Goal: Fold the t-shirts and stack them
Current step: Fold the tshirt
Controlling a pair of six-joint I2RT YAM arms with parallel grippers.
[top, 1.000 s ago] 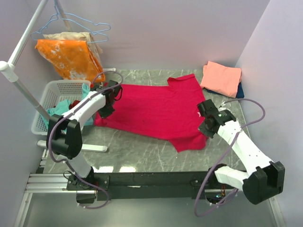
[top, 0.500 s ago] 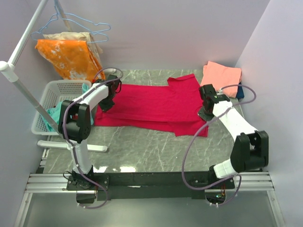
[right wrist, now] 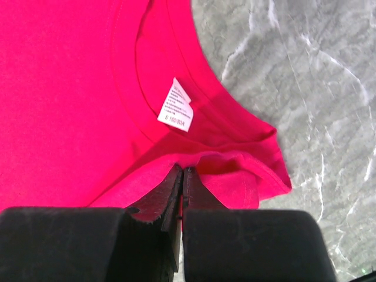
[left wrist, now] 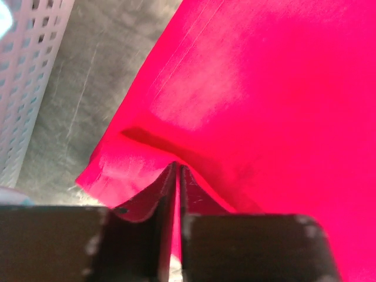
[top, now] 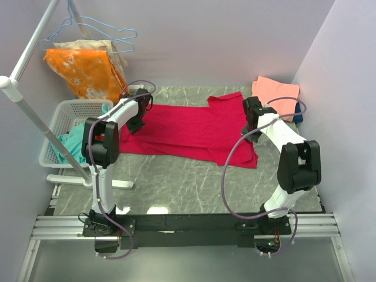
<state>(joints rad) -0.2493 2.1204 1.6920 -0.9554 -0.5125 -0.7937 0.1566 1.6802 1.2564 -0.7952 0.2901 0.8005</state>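
The crimson-red t-shirt [top: 188,126] lies across the marble table, its near edge folded back only to the middle into a long band. My left gripper [top: 136,121] is at the shirt's left end, shut on a pinch of red cloth [left wrist: 177,167]. My right gripper [top: 251,121] is at the collar end, shut on a fold of red cloth [right wrist: 183,170] just below the neckline and its white label [right wrist: 175,113]. A folded salmon-pink t-shirt [top: 275,95] sits at the back right on top of a dark blue t-shirt [top: 298,114].
A white basket [top: 63,117] [left wrist: 23,76] holding teal cloth stands at the left, its wall close to my left gripper. An orange white-blotched cloth [top: 88,70] hangs on a rack behind it. A white rack pole [top: 26,111] slants over the basket. Walls close in on both sides.
Both grippers carried the shirt's near edge toward the back, laying it only as far as the middle. The shirt went from a wide spread to a narrow band.
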